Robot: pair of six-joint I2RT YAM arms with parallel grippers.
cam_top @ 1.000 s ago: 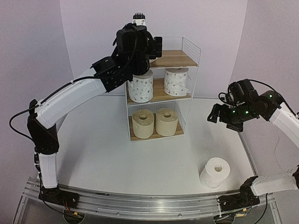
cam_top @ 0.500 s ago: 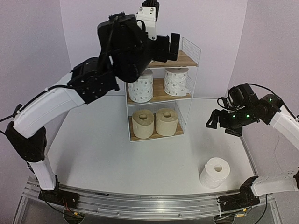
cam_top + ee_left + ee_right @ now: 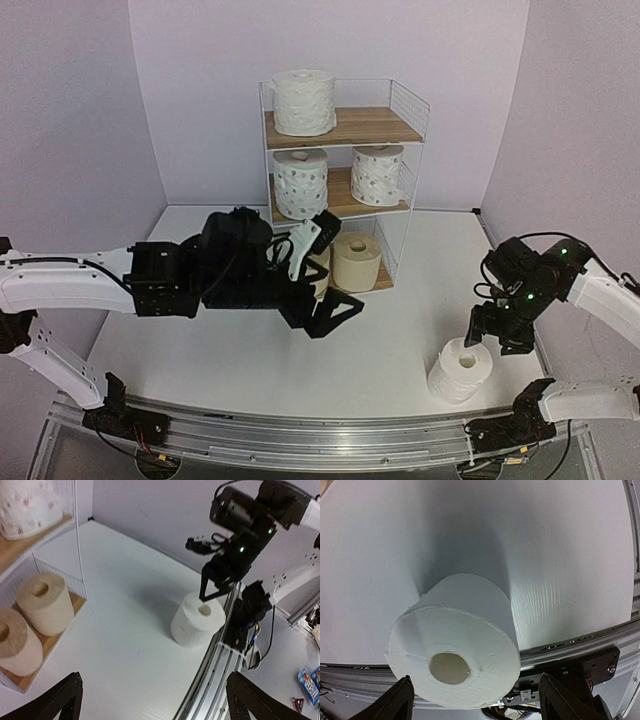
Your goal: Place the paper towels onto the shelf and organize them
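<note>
The shelf [image 3: 412, 128] stands at the back middle. A plain white roll [image 3: 303, 102] stands on its top board. Two dotted rolls [image 3: 301, 185] are on the middle board and two beige rolls [image 3: 357, 262] on the bottom one, the left beige one mostly hidden by my left arm. The other plain white roll [image 3: 460, 370] stands upright on the table at the front right, also in the left wrist view [image 3: 197, 625] and the right wrist view [image 3: 455, 655]. My left gripper [image 3: 335, 275] is open and empty, low in front of the shelf. My right gripper [image 3: 490, 335] is open, just above this roll.
A metal rail [image 3: 300, 435] runs along the table's near edge, close in front of the loose roll. The shelf's mesh side [image 3: 410, 100] faces my right arm. Purple walls close in the back and sides.
My left arm has swung down from above the shelf's top board to low in front of the shelf, leaving the white roll there. My right gripper has dropped towards the loose roll.
</note>
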